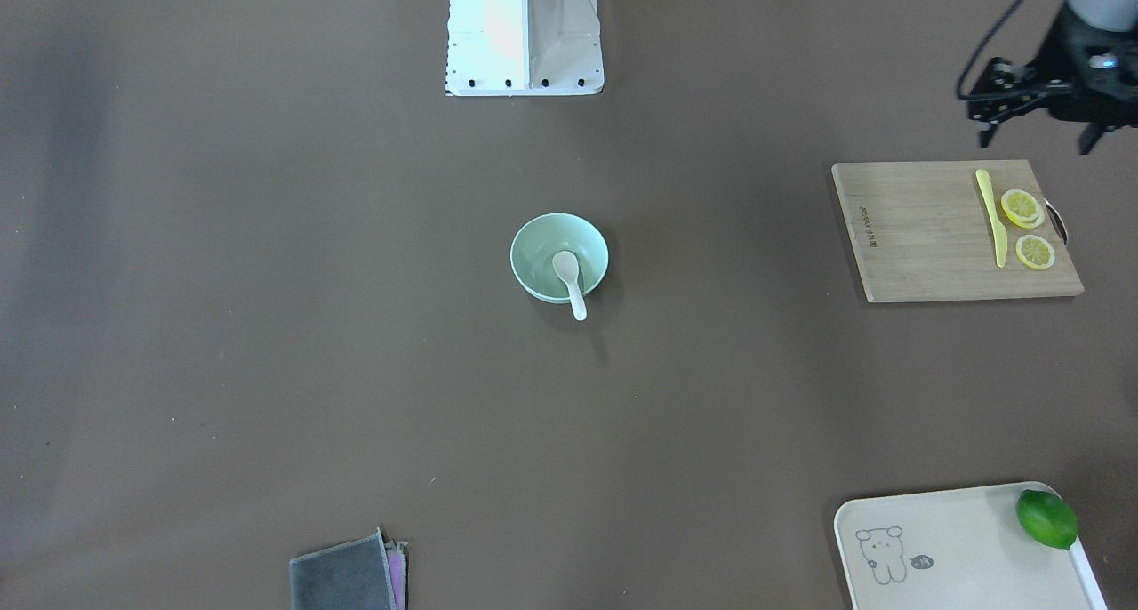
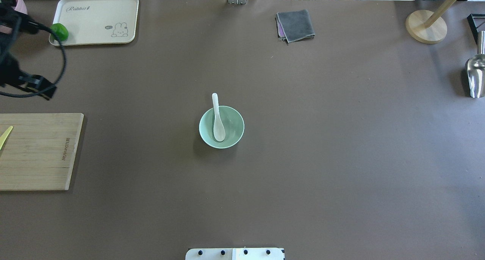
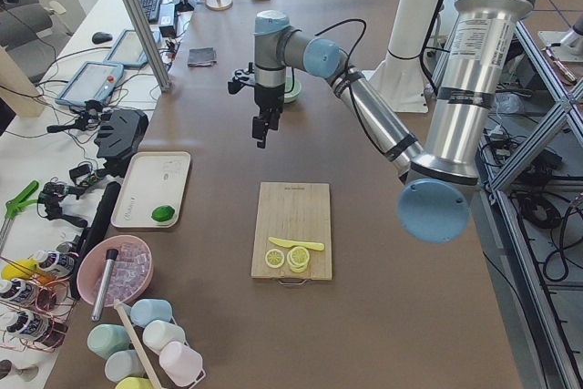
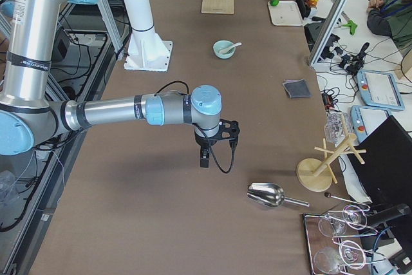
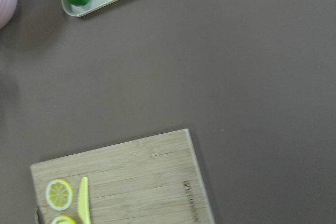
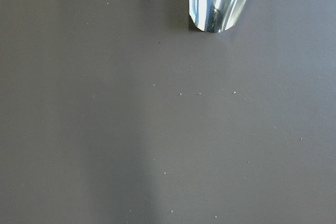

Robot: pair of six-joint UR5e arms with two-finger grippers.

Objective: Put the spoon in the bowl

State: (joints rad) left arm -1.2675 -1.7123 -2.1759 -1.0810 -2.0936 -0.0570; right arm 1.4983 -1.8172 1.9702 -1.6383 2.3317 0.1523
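The table (image 2: 341, 157) is covered with a plain brown sheet, and I watch it through the six cameras. The fingers (image 1: 985, 134) of the left gripper (image 1: 1037, 139) stand wide apart with nothing between them, and this gripper hangs in the air over the bare strip of table between the cutting board (image 1: 925, 236) and the tray (image 1: 960, 539). The right gripper (image 4: 205, 157) I see only in the side view, pointing down above the table near the metal scoop (image 4: 265, 194), and I cannot tell if its fingers are apart or together. Both grippers are well apart from the bowl (image 2: 238, 137), which stands in the middle of the table. The spoon (image 2: 218, 123) is in the bowl: its scoop lies on the inside bottom, and its handle leans on the rim and sticks out on the side away from the robot. On the cutting board lie a yellow knife (image 1: 994, 219) and, just beside it, lemon slices (image 1: 1035, 252). A lime (image 1: 1046, 518) sits at the corner of the tray. A folded grey cloth (image 2: 295, 25) lies near the far edge of the table.
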